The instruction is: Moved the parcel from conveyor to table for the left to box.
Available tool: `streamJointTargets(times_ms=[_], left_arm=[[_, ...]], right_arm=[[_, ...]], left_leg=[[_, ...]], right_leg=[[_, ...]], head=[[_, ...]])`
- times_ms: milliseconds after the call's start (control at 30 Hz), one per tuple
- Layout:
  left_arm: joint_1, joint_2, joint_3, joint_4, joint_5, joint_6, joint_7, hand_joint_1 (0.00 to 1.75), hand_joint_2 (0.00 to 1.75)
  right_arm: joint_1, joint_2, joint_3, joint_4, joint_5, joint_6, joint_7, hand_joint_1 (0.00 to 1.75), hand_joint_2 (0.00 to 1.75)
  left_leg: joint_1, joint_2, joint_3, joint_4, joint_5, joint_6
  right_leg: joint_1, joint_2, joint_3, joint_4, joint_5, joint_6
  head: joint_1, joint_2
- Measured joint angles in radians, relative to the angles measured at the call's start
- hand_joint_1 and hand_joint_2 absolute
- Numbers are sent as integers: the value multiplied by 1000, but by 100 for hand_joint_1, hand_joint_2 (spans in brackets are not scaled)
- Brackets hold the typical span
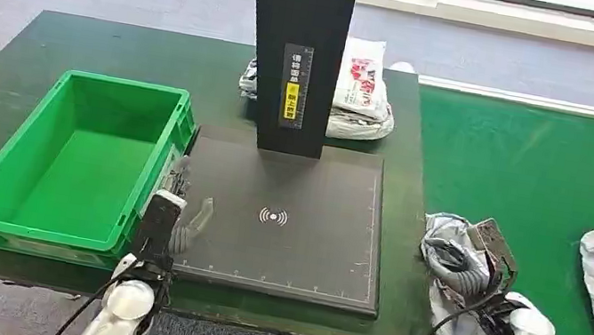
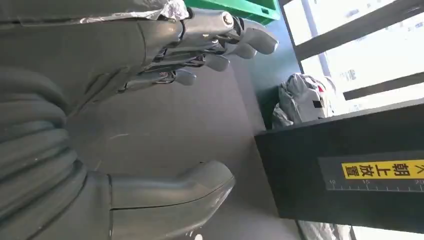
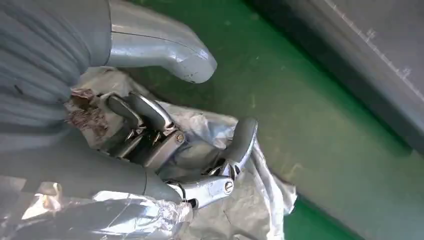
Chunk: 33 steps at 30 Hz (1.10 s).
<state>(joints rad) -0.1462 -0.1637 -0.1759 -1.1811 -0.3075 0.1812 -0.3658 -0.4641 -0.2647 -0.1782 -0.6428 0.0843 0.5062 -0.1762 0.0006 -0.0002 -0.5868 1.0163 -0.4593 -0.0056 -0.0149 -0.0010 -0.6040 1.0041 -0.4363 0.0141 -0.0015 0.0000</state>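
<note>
Head view: parcel [image 1: 449, 273] w/in right robot hand [image 1: 476, 263] grip

Left hand [image 1: 173, 222] open, right hand [image 1: 470, 258] clenched

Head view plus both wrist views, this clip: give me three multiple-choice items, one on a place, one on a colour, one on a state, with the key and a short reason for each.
1. Where is the parcel that the right hand holds?
A. Inside the crate
B. At the seam between table and conveyor
C. On the scanner pad

2. What colour is the crate?
A. Blue
B. Grey
C. Green

3. What is the left hand doing?
A. Holding nothing, fingers apart
B. Gripping a parcel
C. Pressing the crate's floor

Key: 1 B, the grey bag lies where the dark table edge meets the green belt. 2 C, its walls are bright green. 3 A, the left wrist view shows spread fingers over the pad.
</note>
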Motion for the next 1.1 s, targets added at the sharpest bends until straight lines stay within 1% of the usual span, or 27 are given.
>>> streamJointTargets(times_ms=[500, 700, 933, 1033, 1100], left_arm=[[0, 0, 0, 1, 0, 0, 0, 0, 175], [0, 0, 2, 11, 9, 11, -27, 0, 175], [0, 0, 3, 31, 35, 22, -62, 0, 175], [2, 2, 5, 37, 53, 36, -69, 0, 175], [2, 3, 8, 43, 61, 40, -74, 0, 175]], right_arm=[[2, 14, -5, -11, -5, 5, 0, 175, 175], [3, 16, -5, -14, -166, 39, -43, 175, 175], [-45, 17, -5, 9, -308, 89, -67, 175, 175], [-50, 24, 5, -8, -388, 129, -113, 175, 175], [-41, 34, 11, -68, -453, 111, -79, 175, 175]], left_leg=[[0, 0, -1, 0, 0, 1], [0, -1, -2, 0, 0, 0], [0, -2, -2, 0, 0, 1], [0, -3, -3, 0, 0, 1], [0, -3, -3, 0, 0, 1]], right_leg=[[0, 0, 0, 0, 0, 0], [0, 0, -1, 0, 0, 0], [0, -2, 0, 0, 0, 0], [0, -3, 0, 0, 0, 0], [0, -3, -1, 0, 0, 0]], head=[[0, 0], [0, 0], [0, 0], [0, 0], [0, 0]])
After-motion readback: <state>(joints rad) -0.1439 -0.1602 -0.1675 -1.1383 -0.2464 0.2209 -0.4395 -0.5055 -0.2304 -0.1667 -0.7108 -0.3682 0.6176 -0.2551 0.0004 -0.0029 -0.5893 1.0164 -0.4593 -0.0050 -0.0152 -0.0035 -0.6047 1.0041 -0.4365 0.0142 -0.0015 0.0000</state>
